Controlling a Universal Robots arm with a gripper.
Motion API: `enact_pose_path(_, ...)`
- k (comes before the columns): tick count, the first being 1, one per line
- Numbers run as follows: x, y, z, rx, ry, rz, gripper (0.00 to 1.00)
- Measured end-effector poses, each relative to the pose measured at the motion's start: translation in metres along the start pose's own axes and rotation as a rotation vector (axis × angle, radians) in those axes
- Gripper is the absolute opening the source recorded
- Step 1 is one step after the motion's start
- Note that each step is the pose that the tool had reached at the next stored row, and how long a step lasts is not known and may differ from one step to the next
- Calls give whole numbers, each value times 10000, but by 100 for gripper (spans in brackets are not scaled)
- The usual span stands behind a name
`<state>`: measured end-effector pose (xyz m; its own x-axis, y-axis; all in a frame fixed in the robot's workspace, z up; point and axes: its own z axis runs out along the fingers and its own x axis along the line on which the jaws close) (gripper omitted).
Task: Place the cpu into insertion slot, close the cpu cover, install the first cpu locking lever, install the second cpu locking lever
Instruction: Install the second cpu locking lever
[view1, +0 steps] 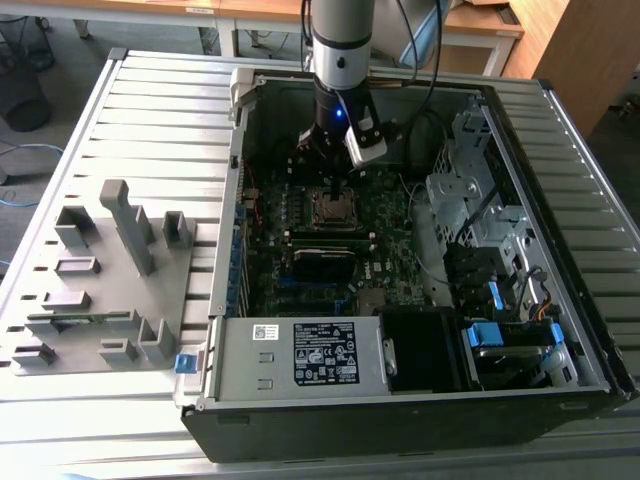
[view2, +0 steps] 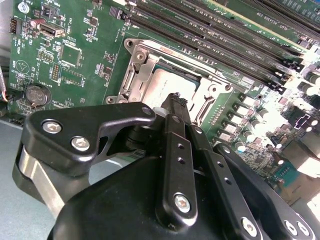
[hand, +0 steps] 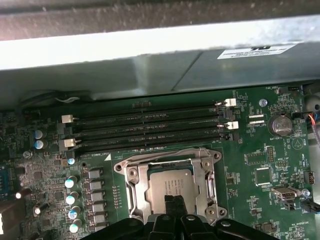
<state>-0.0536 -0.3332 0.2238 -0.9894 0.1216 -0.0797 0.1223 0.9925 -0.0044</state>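
Note:
The cpu (hand: 167, 184), a dull silver square, lies flat in the insertion slot (view1: 333, 208) on the green motherboard. The cpu cover (hand: 206, 175), a silver frame with a window, lies down around the chip, which shows through the window in both wrist views. The cpu (view2: 167, 82) and its cover (view2: 140, 75) sit just beyond my black fingertips. My gripper (view2: 175, 101) is shut with nothing between its fingers, and its tip hovers at the socket's near edge. In the exterior view my gripper (view1: 333, 188) hangs straight down over the socket.
Long black memory slots (hand: 145, 129) run beside the socket, with a coin battery (hand: 280, 125) to one side. The open case holds a power supply (view1: 300, 355) in front and drive cages (view1: 470, 200) on the exterior view's right. A grey fixture block (view1: 110, 270) stands outside the case, on the left.

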Motion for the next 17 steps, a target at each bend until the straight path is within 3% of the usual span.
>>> enact_pose_path(17,-4,1,-40,-4,-2,0,10)
